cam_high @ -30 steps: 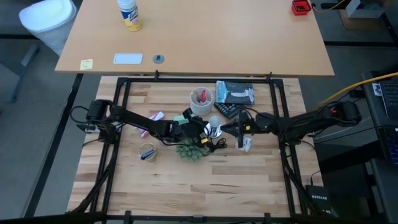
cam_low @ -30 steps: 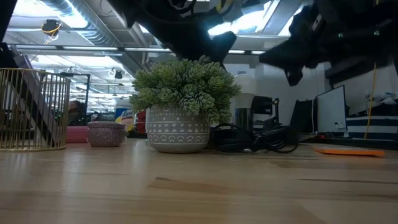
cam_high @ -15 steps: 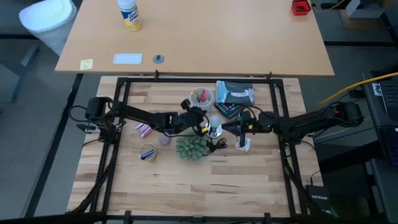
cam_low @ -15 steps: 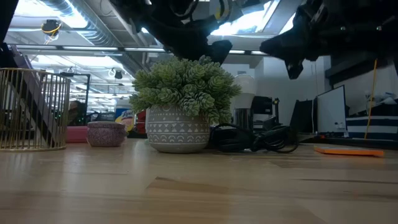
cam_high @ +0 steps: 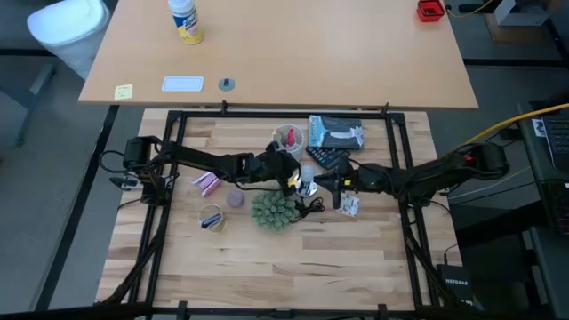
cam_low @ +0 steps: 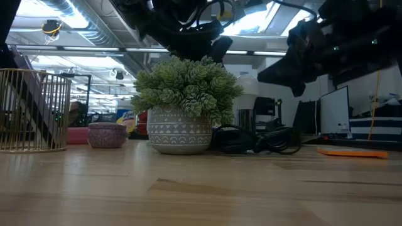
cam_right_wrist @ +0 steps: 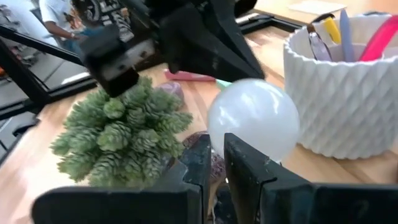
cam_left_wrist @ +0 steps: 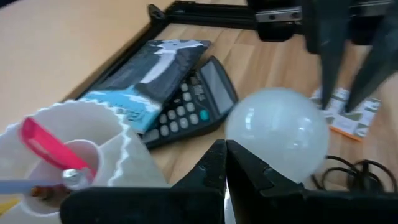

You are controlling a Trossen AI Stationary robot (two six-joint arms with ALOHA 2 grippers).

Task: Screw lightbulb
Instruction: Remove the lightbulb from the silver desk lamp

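**Trainee:** Where's the bulb right now?

**Me:** The lightbulb (cam_high: 307, 174) stands upright near the middle of the table, between my two arms, just beside the white pen cup (cam_high: 288, 141) and the calculator (cam_high: 325, 157), with the potted succulent (cam_high: 273, 211) in front of it. From table height I see only its white dome (cam_low: 246, 83) over the black cord (cam_low: 260, 139), so I can't tell how far its base is threaded in.

**Trainee:** And the claws?

**Me:** The left gripper (cam_left_wrist: 225, 163) is pressed together, its tips just short of the glass and holding nothing. The right gripper (cam_right_wrist: 217, 165) shows a narrow slit between its fingers, almost together, also holding nothing, pointed at the bulb from the opposite side.

**Trainee:** So how do I do the turn well?

**Me:** I'd say spread one claw first, wide enough to clear the dome, then close gently on its widest part. Glass is smooth, so I expect slipping. Keep the wrist axis in line with the bulb's, turn in short strokes, and watch that the cord and the succulent don't get dragged.
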